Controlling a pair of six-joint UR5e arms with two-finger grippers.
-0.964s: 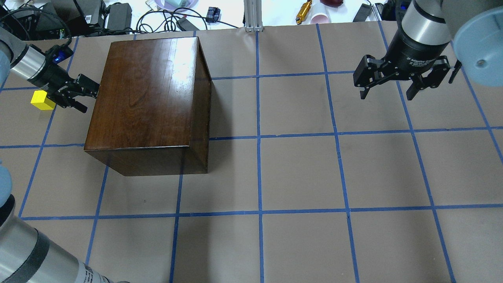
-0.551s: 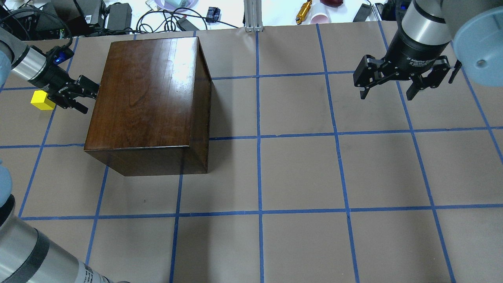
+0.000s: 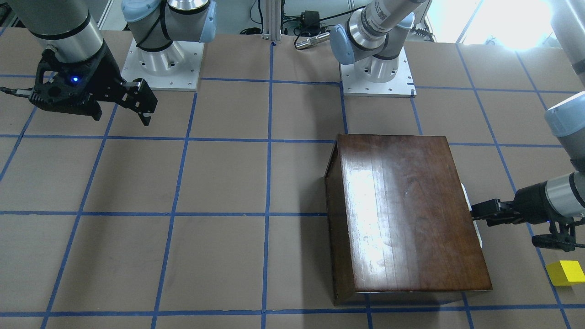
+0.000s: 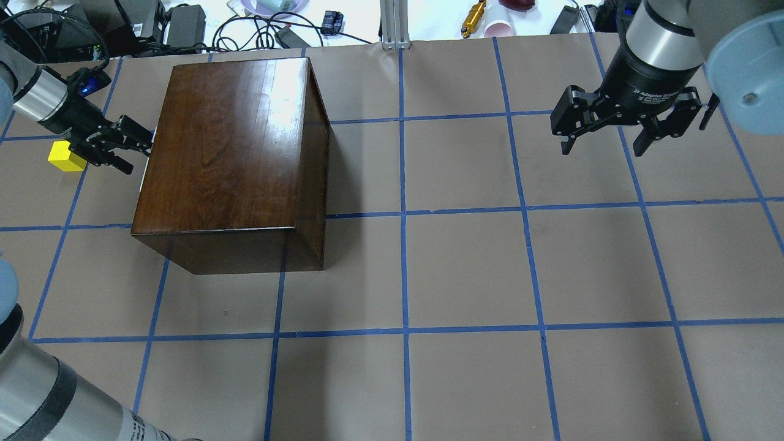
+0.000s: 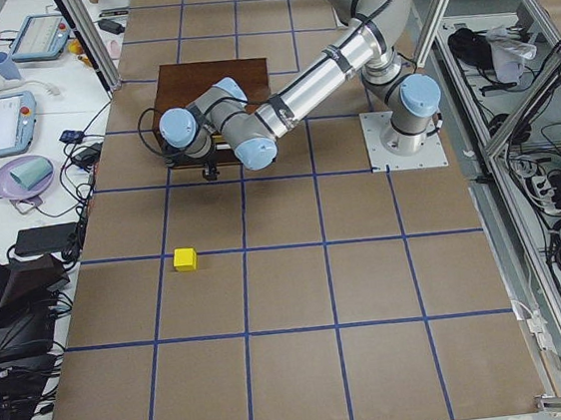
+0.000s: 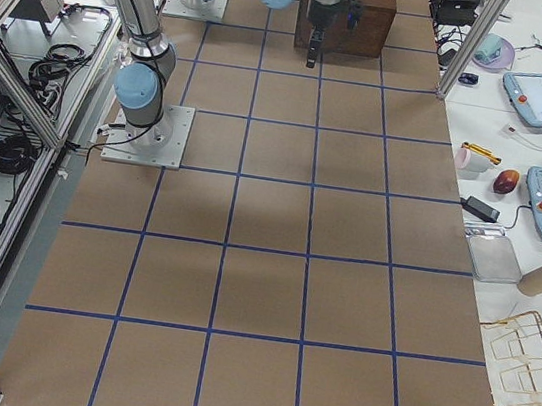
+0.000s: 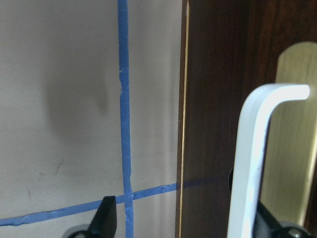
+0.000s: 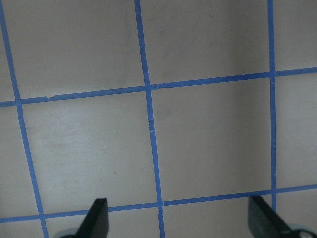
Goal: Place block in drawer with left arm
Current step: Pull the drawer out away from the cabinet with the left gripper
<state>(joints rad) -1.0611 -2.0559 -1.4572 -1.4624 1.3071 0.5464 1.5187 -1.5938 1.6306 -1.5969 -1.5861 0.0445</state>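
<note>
The yellow block (image 4: 64, 156) lies on the table left of the dark wooden box (image 4: 233, 147), and also shows in the front view (image 3: 566, 273). My left gripper (image 4: 141, 154) is open at the box's left face, past the block. In the left wrist view, the drawer's dark front panel (image 7: 218, 99) carries a white handle (image 7: 247, 158), which stands just inside one finger (image 7: 106, 215). I cannot tell whether the finger touches the handle. The drawer looks shut or barely out. My right gripper (image 4: 603, 150) is open and empty above the right side of the table.
Cables, power bricks and small items (image 4: 184, 24) lie beyond the table's far edge. Blue tape lines (image 4: 404, 214) grid the brown table cover. The arm bases (image 3: 160, 64) stand at the robot's side of the table.
My left arm has barely moved. A thin white strip now shows along the box's left edge. The block and the right arm have not moved.
</note>
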